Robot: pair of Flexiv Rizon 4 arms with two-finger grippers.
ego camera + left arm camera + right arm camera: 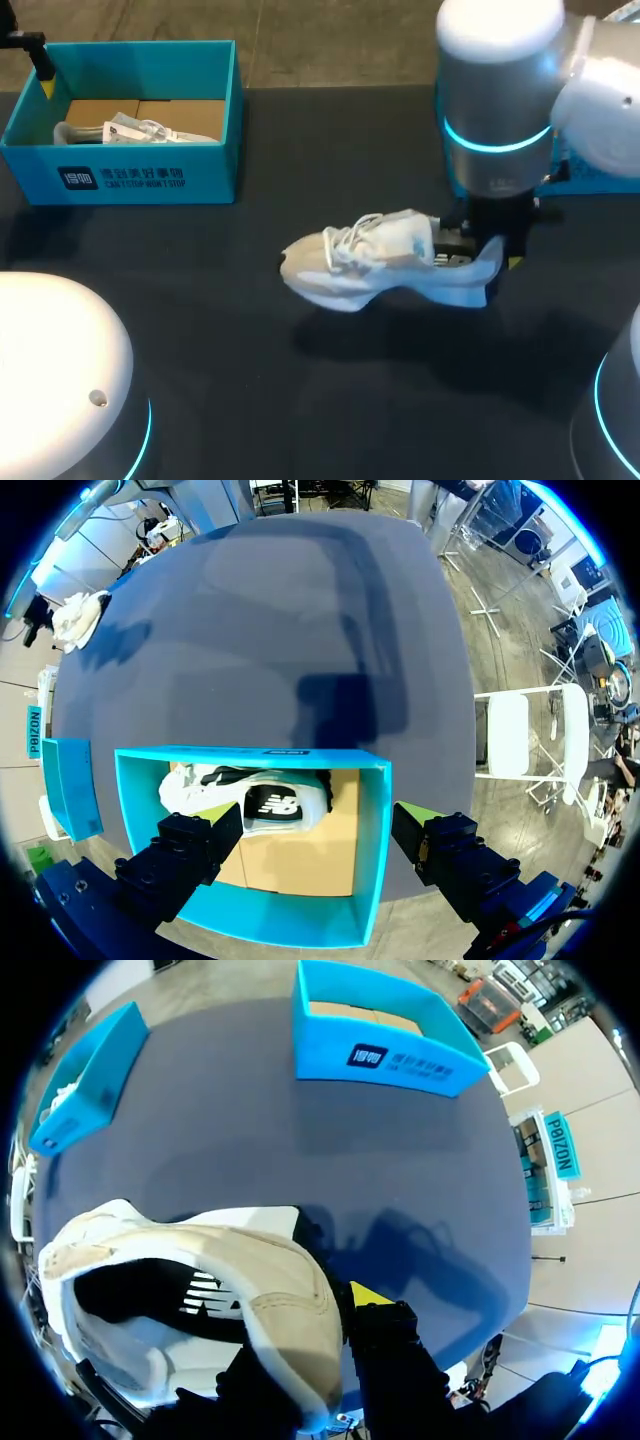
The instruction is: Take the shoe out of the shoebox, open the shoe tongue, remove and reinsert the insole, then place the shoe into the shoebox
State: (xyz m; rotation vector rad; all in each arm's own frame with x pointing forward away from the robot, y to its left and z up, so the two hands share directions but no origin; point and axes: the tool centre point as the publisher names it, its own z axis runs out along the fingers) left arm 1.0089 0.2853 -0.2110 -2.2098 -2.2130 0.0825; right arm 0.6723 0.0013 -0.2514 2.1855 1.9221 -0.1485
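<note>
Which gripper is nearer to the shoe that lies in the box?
Left. The left gripper hangs above that shoe, fingers open. The right gripper is far off, shut on the other shoe at its heel.

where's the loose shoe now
Head view: the white shoe is right of centre, heel gripped by the right hand, well right of the blue shoebox.

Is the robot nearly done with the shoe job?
Not nearly. Done: one shoe is out of the shoebox. In hand: the right gripper pinches its heel above the table. Left: open the tongue, pull and refit the insole, box it. The left gripper hangs open over the shoebox.
</note>
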